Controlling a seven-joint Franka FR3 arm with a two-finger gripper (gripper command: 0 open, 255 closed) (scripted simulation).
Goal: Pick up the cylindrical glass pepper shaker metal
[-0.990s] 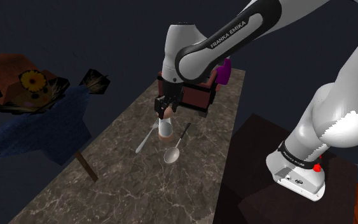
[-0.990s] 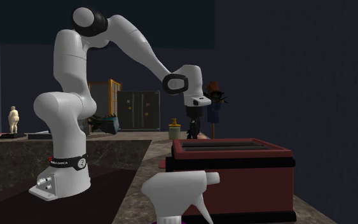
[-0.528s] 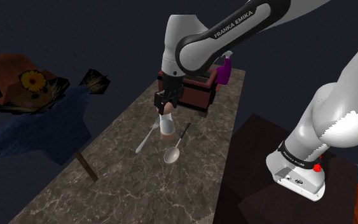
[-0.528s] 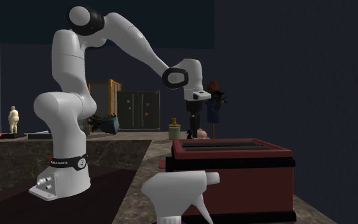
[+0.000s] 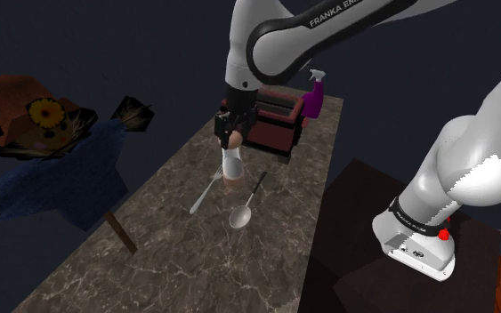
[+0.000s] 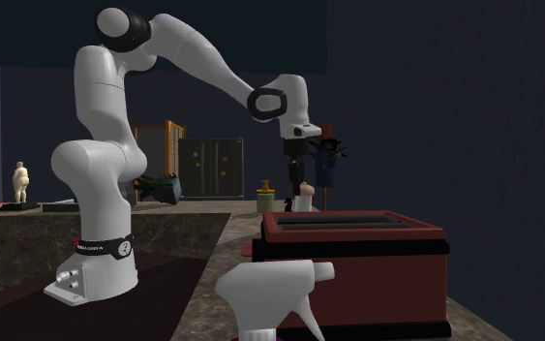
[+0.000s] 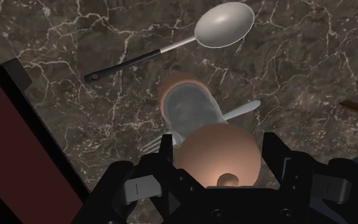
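The black gripper (image 7: 219, 145) was closed on the pepper shaker (image 7: 193, 109). Its two fingers (image 7: 166, 159) pressed against opposite sides of the rounded copper-coloured cap, so the jaws stood only as far apart as that cap was wide. From the cap the body ran straight down away from the jaws to a copper-rimmed base (the body looked like glass, pale and see-through). In the shoulder view the shaker hung upright under the jaws. Its base seemed clear of the marble counter (image 7: 95, 127), though by how much could not be told.

Directly below the jaws, under the shaker, lay a pale fork (image 7: 242, 111). Its handle showed past one side of the body and its tines past the other. Further out beyond the fingertips, past the shaker's base, lay a spoon (image 7: 225, 24) with a pale bowl and a black handle, apart from both fork and shaker.

Off to one side of the jaws, outside one finger, a dark red box (image 5: 273, 129) stood on the same counter, near the gripper but not touching it. Behind that box, farther from the jaws, stood a purple spray bottle (image 5: 312, 96). On the opposite side of the jaws, beyond the counter's edge, stood a scarecrow (image 5: 57, 160) in a blue coat and a brown hat with a sunflower.
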